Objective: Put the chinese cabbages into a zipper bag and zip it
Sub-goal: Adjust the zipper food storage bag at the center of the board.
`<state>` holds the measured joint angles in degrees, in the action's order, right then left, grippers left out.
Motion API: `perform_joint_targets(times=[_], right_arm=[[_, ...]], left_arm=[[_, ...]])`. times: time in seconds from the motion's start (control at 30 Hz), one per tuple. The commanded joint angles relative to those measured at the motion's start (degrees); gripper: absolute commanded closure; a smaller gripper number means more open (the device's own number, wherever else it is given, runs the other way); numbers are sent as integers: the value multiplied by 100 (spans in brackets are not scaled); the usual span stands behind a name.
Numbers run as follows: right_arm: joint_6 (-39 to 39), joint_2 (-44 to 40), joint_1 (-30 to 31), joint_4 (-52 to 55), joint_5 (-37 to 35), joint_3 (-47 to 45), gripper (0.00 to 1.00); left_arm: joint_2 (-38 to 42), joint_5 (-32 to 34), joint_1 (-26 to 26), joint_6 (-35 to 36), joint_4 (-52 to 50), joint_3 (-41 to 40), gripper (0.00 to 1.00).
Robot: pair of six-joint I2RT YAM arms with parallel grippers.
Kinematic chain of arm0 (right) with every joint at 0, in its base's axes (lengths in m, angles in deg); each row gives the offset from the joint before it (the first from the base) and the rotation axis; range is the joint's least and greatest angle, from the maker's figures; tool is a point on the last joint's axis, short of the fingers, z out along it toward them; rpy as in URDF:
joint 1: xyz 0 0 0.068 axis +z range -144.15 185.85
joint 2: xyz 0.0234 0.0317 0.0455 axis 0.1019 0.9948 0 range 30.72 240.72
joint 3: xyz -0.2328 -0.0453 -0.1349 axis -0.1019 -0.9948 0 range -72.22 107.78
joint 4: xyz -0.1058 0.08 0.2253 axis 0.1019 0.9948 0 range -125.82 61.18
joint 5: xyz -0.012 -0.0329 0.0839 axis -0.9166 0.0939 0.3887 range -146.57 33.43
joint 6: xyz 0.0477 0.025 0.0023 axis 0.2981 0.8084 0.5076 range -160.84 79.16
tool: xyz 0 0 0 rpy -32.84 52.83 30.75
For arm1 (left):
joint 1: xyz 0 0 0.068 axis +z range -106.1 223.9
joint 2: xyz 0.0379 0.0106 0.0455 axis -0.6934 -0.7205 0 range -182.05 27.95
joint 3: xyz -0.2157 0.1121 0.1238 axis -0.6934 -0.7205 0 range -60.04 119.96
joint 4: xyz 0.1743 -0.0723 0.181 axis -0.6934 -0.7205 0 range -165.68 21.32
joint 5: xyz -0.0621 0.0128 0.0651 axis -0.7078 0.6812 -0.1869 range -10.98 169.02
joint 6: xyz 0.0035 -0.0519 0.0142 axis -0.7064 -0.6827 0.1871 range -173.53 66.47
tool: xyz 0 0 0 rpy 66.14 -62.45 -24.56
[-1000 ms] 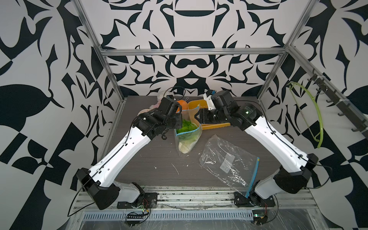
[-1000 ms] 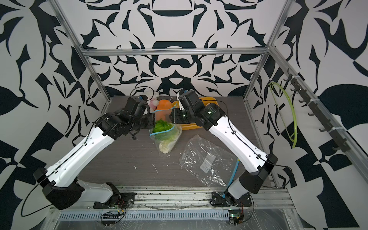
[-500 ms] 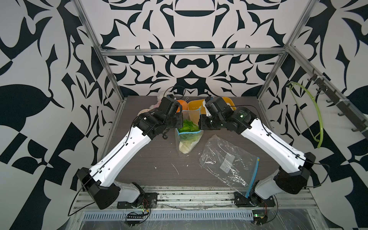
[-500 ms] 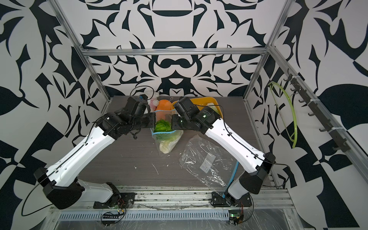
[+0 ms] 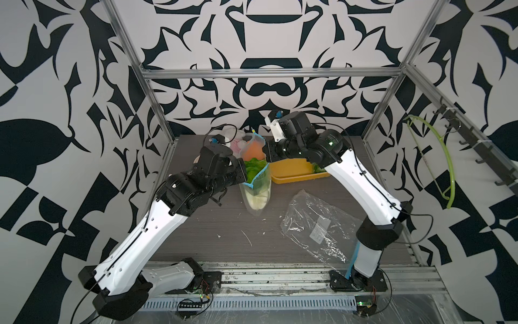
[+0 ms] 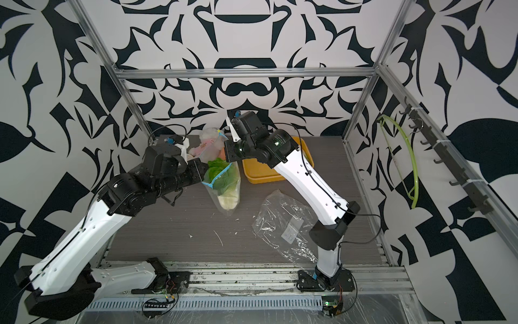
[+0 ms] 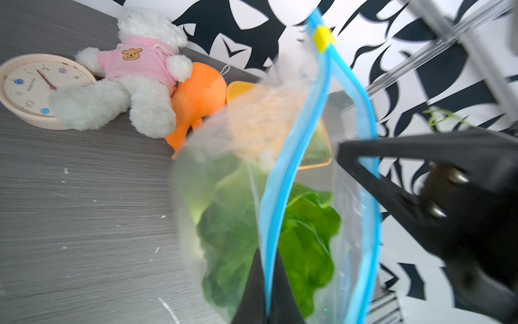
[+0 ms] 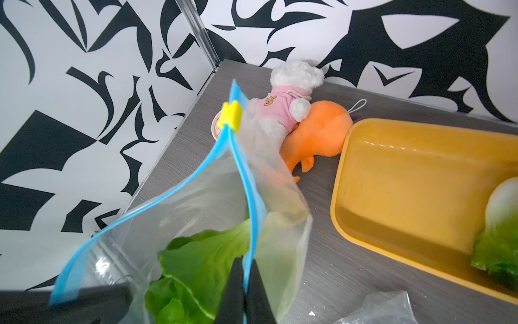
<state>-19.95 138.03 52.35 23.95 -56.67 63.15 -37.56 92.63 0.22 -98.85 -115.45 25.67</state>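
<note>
Grey tabletop spreads open in front — left gripper and right gripper each clamp the zipper bag at its rim.

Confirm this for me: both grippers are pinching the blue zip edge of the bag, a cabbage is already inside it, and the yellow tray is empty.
Not quite. The yellow tray is not empty: the right wrist view shows a leftover cabbage lying in it. The rest holds: left gripper and right gripper both pinch the zipper bag by its blue zip edge, a bagged cabbage inside.
</note>
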Motion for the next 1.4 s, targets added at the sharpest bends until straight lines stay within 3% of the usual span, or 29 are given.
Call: perform_joint_targets(times=[0.0, 0.17, 0.23, 0.3, 0.4, 0.67, 0.83, 0.97, 1.17, 1.37], right_arm=[[-780, 361, -53, 615, -40, 756, 100], [-1343, 572, -95, 706, 171, 901, 100], [-1566, 559, -149, 695, 312, 902, 100], [-1848, 525, -200, 672, 433, 879, 100], [-2250, 478, -271, 711, 596, 868, 100], [-3253, 178, -299, 1094, 725, 1164, 100], [-3822, -142, -299, 1119, 652, 1093, 100], [-4162, -525, -299, 670, 801, 49, 100], [-4361, -462, -299, 484, 848, -716, 100], [-4427, -311, -299, 435, 919, -954, 100]], left_arm=[[-56, -253, -79, -445, 607, -338, 100], [66, -470, -79, -326, 1045, -626, 69], [317, -187, -70, -65, 1090, -713, 50], [529, 289, -53, 332, 908, -637, 42], [766, 974, 90, 1060, 586, -503, 41], [1159, 950, 1320, 2317, 725, -888, 36], [1255, 245, 1828, 2824, 1120, -1198, 35], [1513, -184, 1828, 3242, 1740, -1806, 34], [1911, -1834, 1828, 4060, 2695, -2882, 32], [2195, -3061, 1828, 4390, 3423, -3721, 34]])
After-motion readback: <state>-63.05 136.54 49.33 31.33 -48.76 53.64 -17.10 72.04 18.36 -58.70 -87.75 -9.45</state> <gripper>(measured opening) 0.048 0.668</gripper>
